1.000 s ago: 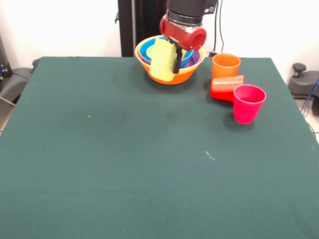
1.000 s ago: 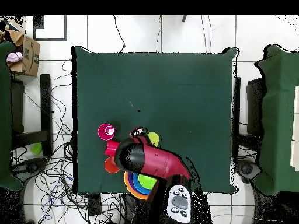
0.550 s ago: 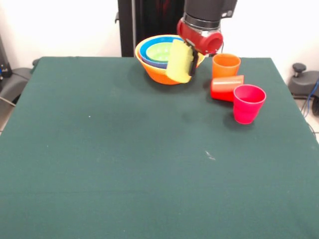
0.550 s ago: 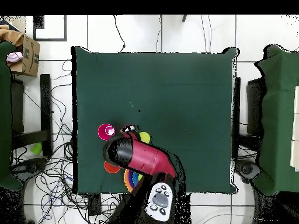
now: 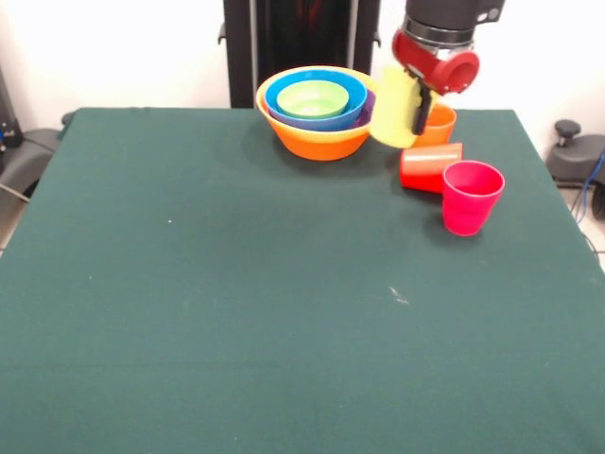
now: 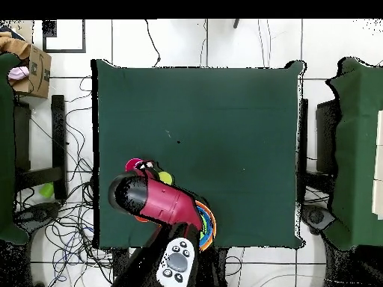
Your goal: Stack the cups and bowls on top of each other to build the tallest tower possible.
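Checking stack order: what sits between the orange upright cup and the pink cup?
In the front view, the red cup lies on its side between the orange cup and pink cup.

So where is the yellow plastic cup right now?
In the front view the yellow plastic cup hangs in the gripper above the table, right of the nested bowls and just in front of the upright orange cup.

Green-clothed table carries the nested bowl stack in its big orange bowl far centre, with orange cup, toppled red cup and pink cup clustered right.
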### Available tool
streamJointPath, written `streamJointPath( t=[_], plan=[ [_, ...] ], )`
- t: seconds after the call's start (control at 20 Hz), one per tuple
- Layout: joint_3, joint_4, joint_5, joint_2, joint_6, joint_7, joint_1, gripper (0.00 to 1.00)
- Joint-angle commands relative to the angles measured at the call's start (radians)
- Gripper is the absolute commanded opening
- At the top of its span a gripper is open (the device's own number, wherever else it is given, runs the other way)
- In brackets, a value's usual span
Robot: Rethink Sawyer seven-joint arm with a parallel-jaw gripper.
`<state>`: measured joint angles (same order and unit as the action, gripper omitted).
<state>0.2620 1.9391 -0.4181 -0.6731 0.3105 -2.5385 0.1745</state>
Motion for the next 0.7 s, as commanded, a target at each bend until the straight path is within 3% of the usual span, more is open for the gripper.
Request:
streamJointPath(
  t=[0.05, 0.4, 0.7],
  plan=[
    [-0.065, -0.005, -0.087, 0.017, 0.07, -0.242, 0.028, 0.0],
    [-0.042, -0.054, -0.14, 0.073, 0.066, -0.3, 0.106, 0.0],
    [0.02, -0.123, -0.147, 0.13, 0.131, -0.334, 0.181, 0.0]
  ],
)
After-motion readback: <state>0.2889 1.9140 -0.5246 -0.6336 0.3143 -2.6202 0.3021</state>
